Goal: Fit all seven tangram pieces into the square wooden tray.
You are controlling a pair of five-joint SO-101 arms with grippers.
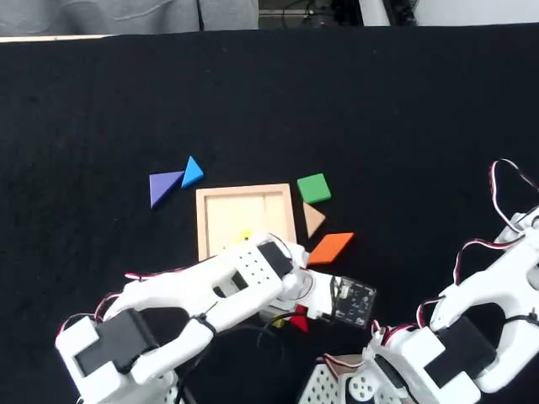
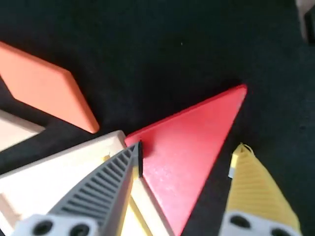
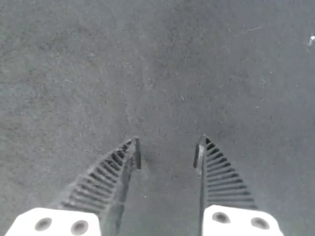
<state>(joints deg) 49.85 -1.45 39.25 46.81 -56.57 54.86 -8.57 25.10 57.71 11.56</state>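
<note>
the wooden tray lies flat on the black cloth and serves as the reference. to its left are the purple triangle and the blue triangle, touching or nearly touching each other and apart from the tray. at the tray's far right corner sits the green square, just beside the rim. the tan triangle lies just off the tray's right edge, and the orange parallelogram is just beside the tray's near right corner. inside the tray, part of a yellow piece shows at the edge of the left arm, which crosses the tray's near side. the red triangle lies flat on the cloth, outside the tray and past its near right corner. the left gripper is spread wide and straddles this triangle: the grey finger touches one edge, while the yellow finger stands just clear of the opposite edge, so the piece is not clamped. a pale wooden corner meets the triangle beside the grey finger; whether it belongs to the tray cannot be confirmed. the right gripper is well to the right of the tray, fingers moderately apart over bare cloth, holding nothing.
</note>
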